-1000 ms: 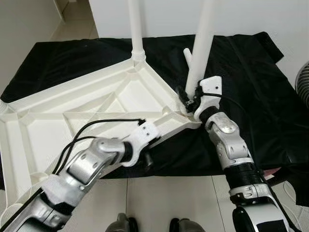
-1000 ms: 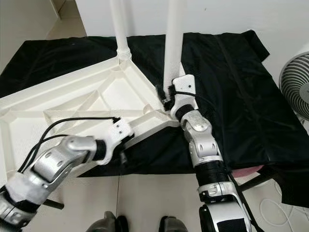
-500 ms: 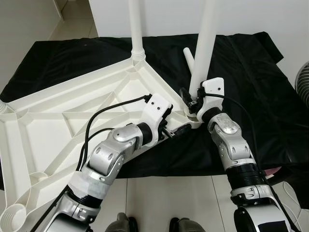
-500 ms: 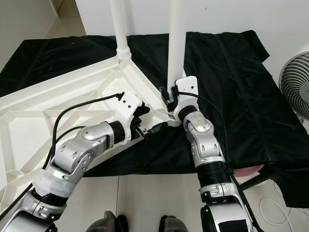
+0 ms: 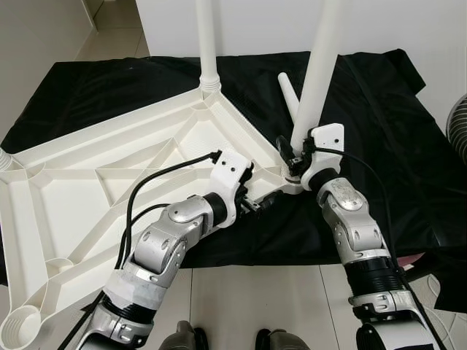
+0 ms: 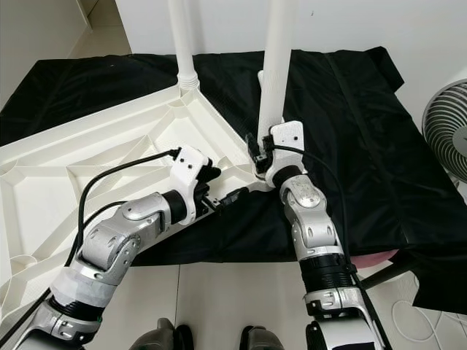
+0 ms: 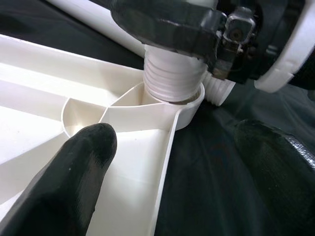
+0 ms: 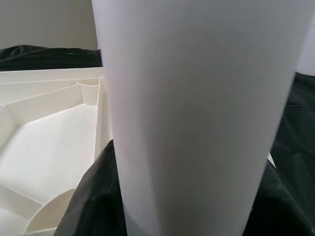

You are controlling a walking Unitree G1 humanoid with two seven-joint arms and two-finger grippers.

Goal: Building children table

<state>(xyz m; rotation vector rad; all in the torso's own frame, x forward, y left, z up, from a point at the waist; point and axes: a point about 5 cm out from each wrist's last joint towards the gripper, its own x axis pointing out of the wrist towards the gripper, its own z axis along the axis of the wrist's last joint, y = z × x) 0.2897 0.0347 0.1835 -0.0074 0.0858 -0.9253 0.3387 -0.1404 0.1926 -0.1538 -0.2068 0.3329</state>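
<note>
Claw work first: the right claw (image 5: 290,154) is closed around the base of a white table leg (image 5: 315,80), its black fingers (image 8: 96,196) pressed to either side of the smooth round tube just above the ribbed end. That ribbed end sits in the round corner socket (image 7: 189,105) of the upturned white tabletop (image 5: 109,175), and the leg leans slightly rightward as it rises out of frame.

Just left of it, the left claw (image 5: 257,202) is spread wide and holds nothing. One finger (image 7: 74,172) rests over the tabletop's inner face beside the rim, and the other hangs outside the edge above the cloth, so the thin plastic rim runs between them. Its tips are near the socket but apart from the right claw.

Outward from the claws, the tabletop lies underside up, a moulded plastic shell with raised ribs crossing in triangles and a glossy, hard look. A second leg (image 5: 206,44) stands upright in the far corner socket, well apart from both claws. A loose leg (image 5: 289,95) lies on the cloth just behind the gripped one.

Black cloth (image 5: 379,124), thin and wrinkled, covers the surface, with open room to the right of the right claw. Pale tiled floor (image 5: 248,306) shows at the near edge, and a fan (image 6: 446,138) stands far right.
</note>
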